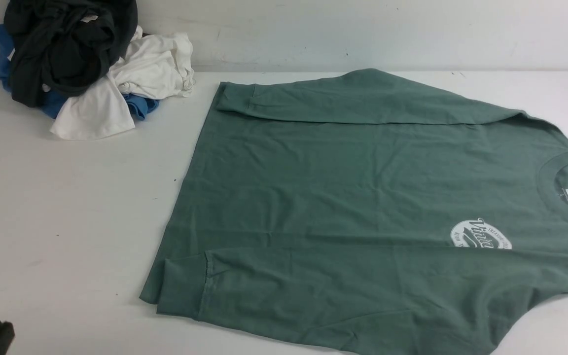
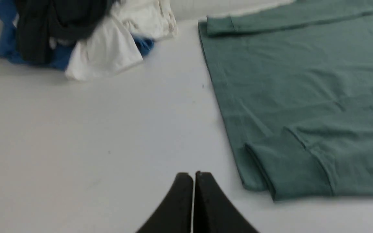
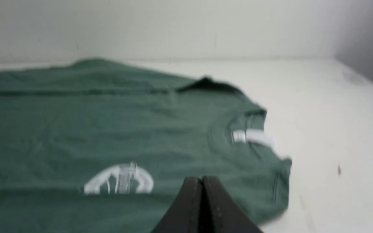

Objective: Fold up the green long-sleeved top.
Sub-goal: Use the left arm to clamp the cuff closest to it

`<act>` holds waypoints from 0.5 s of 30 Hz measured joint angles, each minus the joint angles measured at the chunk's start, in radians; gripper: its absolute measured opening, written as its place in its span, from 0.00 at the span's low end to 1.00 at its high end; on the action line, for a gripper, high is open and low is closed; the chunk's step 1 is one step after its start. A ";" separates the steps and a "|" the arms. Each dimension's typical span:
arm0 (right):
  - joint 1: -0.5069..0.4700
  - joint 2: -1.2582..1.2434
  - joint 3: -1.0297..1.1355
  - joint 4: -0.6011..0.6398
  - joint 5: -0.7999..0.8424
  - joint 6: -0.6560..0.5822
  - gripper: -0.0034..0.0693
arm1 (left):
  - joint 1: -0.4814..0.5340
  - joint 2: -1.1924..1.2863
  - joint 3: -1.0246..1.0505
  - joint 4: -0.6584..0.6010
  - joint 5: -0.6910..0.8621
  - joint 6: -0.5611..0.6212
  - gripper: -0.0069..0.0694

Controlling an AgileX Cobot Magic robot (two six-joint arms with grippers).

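Fingers first: the left fingers point(image 2: 180, 200) are pinched together with nothing in them, hanging over the counter point(image 1: 67, 207) at its near left corner. Far back on that side is a heap with a black garment point(image 1: 62, 44), a white garment point(image 1: 116, 93) and a bit of a blue garment point(image 1: 141, 106) poking out, well apart from the job.

Moving right, the green long-sleeved top point(image 1: 343, 197) lies flat, chest up. Its long axis runs straight across the counter, with the hem point(image 1: 180, 197) toward the left and the collar point(image 1: 567, 170) at the right edge of the front view. Both sleeves look folded in over the body, the far sleeve point(image 1: 363, 98) along the back edge and the near sleeve point(image 1: 363, 291) along the front. The near one half covers the white logo point(image 1: 481, 234).

So from the left fingers the top is to the right and a little forward. The near hem corner with the near cuff point(image 2: 287, 168) is the closest bit, and the left arm is clearly nearer that end.

The right fingers point(image 3: 189, 200) are out of the front view. The right wrist view is blurry, but they're closed and empty too, held up short of the top's near side. They don't touch it. My guess is the next fold goes along that axis, hem end over toward the collar, which would start on the left arm's side.
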 joint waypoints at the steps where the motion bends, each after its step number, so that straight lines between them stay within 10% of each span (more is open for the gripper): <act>1: 0.000 0.000 0.000 -0.001 -0.054 0.000 0.03 | 0.000 0.000 0.000 0.005 -0.062 0.000 0.08; 7: 0.000 0.000 0.000 0.076 -0.534 0.185 0.03 | 0.000 0.000 0.000 0.025 -0.461 -0.002 0.08; 15: 0.000 0.012 -0.022 0.051 -0.677 0.249 0.03 | 0.000 0.021 -0.018 -0.046 -0.798 -0.009 0.08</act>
